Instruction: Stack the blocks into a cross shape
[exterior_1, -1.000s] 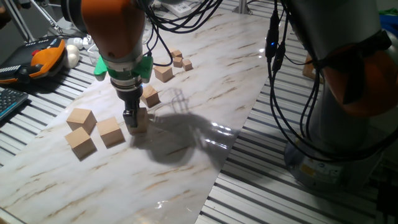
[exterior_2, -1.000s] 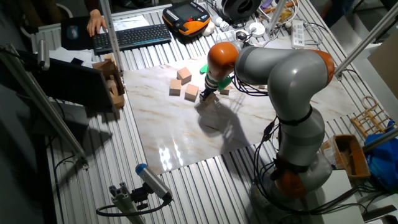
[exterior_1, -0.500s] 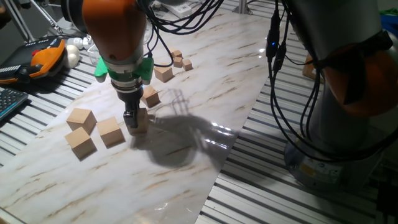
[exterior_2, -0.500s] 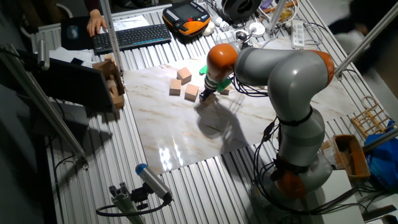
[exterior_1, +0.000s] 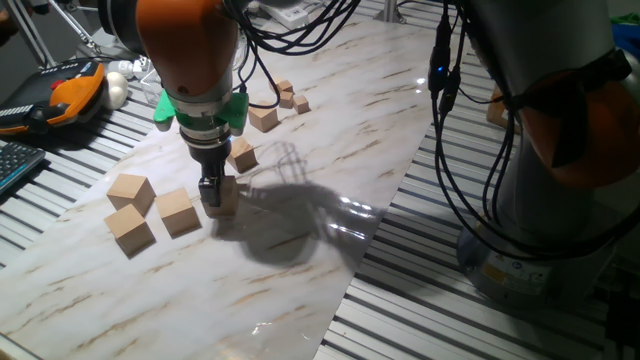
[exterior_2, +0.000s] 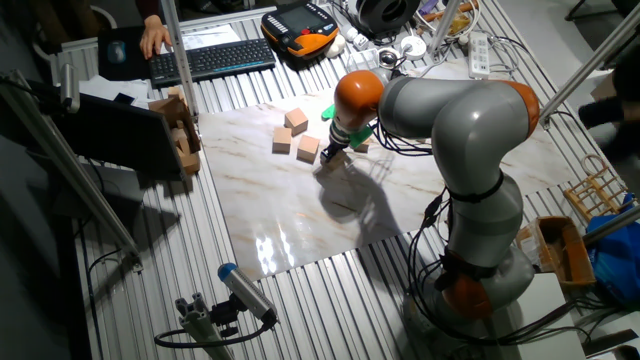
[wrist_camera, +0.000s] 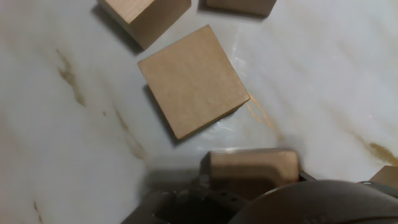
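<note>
1 large block (exterior_1: 225, 193) sits on the marble board (exterior_1: 300, 170), between the open fingers of the gripper (exterior_1: 212, 192). Just beside it lies a second block (exterior_1: 178, 212), with 2 more (exterior_1: 131, 228) (exterior_1: 131, 190) further out. Medium cubes (exterior_1: 241, 154) lie behind. No containers hold blocks.

Marble board (exterior_1: 300, 270) carries tan blocks (exterior_1: 178, 211).
</note>
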